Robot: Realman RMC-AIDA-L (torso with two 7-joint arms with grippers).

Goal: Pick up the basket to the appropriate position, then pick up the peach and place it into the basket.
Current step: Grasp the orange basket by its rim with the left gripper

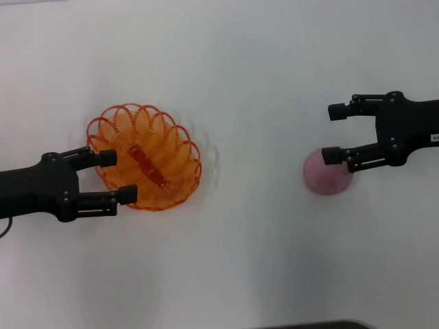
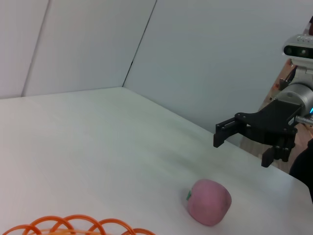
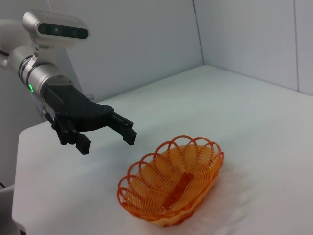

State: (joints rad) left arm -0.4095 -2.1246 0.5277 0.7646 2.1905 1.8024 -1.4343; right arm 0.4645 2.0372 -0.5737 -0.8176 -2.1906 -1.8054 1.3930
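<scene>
With both sets of fingers spread wide and empty, the left gripper (image 1: pixel 116 177) should close squarely on the basket (image 1: pixel 145 166) rim at its 9 o'clock edge, while the right gripper (image 1: pixel 336 133) waits by the peach (image 1: pixel 328 175) on the surface (image 1: pixel 260 260).

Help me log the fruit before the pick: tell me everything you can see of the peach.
The peach is a round, dusty-pink, matte ball with a small green mark on one side, visible in the left wrist view. It sits on the white table, far to the right of the basket and apart from it. The right gripper hangs open above it; from overhead one finger overlaps its top edge, but the left wrist view shows the fingers clearly above it, not touching.
</scene>
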